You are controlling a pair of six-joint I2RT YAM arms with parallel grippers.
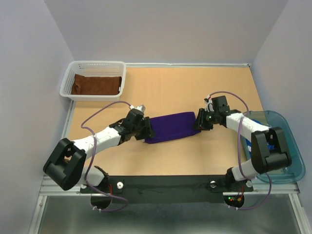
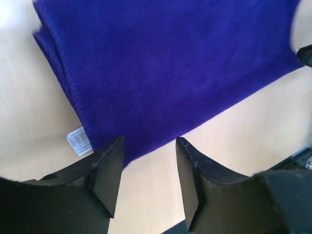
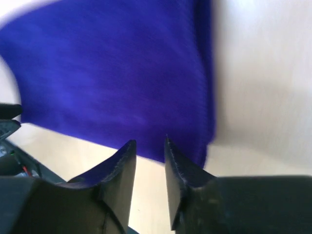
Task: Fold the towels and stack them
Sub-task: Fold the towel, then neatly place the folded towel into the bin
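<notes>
**Towel at the folding station.** The purple towel (image 1: 170, 126) is lying folded into a long band at the middle of the table (image 1: 195, 87), with an arm standing at each short end. The left fingers (image 2: 109, 170) are hanging wide apart over the towel's edge at its left end, close to a small white label (image 2: 79, 141), and are gripping nothing. The right fingers (image 3: 178, 168) are standing only narrowly parted over the edge at the opposite end, and no cloth is showing pinched between them. The brown towel (image 1: 96, 84) is resting folded in the white basket (image 1: 68, 80) at the far left corner. The purple cloth is looking light, soft and limp. If lifted by a single point, it is likely to sag and fall open, though its nap should be resisting slip. Taking hold at both end corners, catching all the stacked layers together, is appearing the safest grasp.
</notes>
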